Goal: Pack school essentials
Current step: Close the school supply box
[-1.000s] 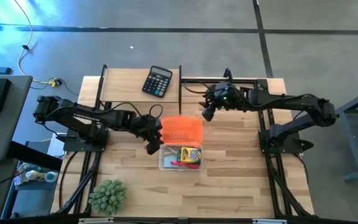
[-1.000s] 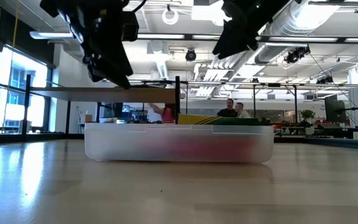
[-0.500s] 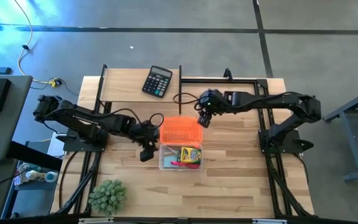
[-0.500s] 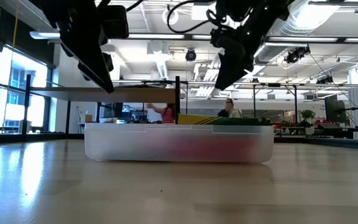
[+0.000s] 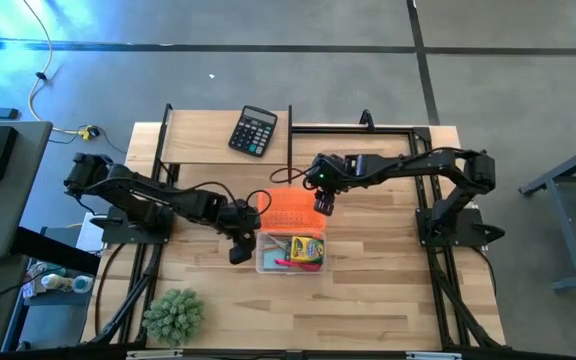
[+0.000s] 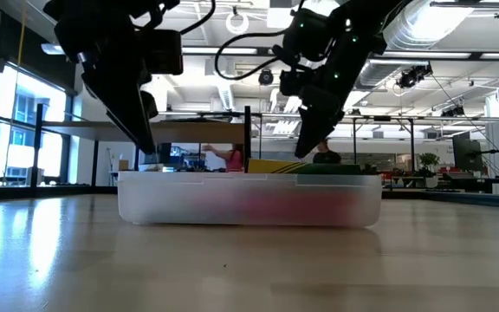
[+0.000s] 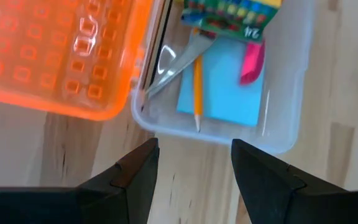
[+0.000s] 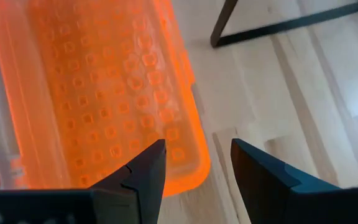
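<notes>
A pale wooden counter is standing on a grey floor, and the low view is looking across it into a bright hall with ceiling ducts and people far behind. A black frame is running along the counter's back edge, with a black calculator lying near that edge, left of centre. A spiky green plant is sitting at the front left corner.

Near the middle of the counter a clear plastic box is lying open, its orange lid folded back toward the back edge. Inside, the yellow-and-green crayon box is lying at the lid side, the pale blue note pad beneath a thin pencil, a pink pen beside them, and scissor blades are angling toward the hinge.

The left gripper is hanging just off the box's left end, toward the front, with its fingers standing apart and holding nothing. The right gripper is hovering above the lid's right back corner, fingers likewise parted and empty, the lid's edge lying just beyond them.
</notes>
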